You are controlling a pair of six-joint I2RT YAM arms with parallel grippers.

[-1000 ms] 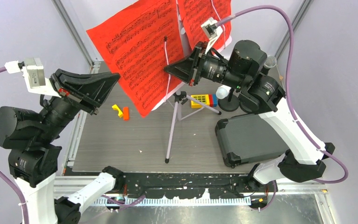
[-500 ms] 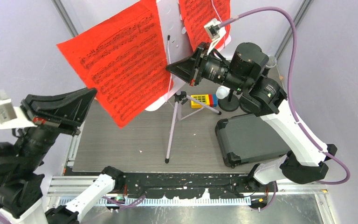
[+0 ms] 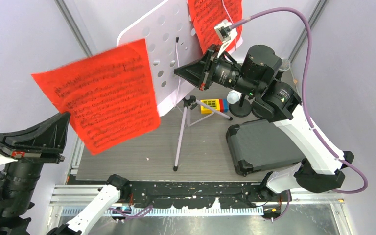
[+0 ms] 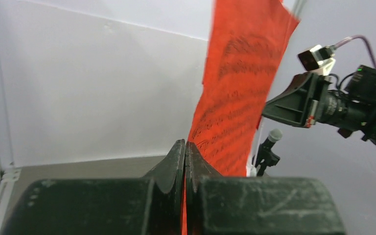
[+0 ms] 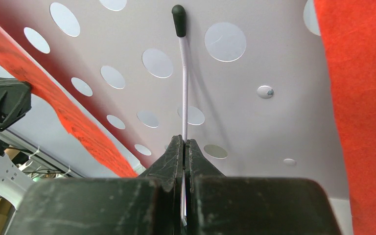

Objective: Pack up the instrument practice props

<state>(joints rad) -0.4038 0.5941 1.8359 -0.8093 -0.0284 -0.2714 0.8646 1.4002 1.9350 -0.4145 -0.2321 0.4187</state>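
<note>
Top external view: the pale lilac perforated music desk (image 3: 164,46) stands unpacked. Left of it, one red sheet-music page (image 3: 103,98) hangs clamped in the closed left pincer (image 4: 185,149). A second red page (image 3: 210,19) sits on it. The right pincer (image 5: 185,147) is shut on its thin white retainer wire (image 5: 183,73). Packing looks barely begun.

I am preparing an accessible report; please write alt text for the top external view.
The left gripper, shut on one red sheet-music page, holds it in the air left of the lilac music desk. The right gripper is shut on the desk's thin white wire; a second red page sits on the desk.
</note>
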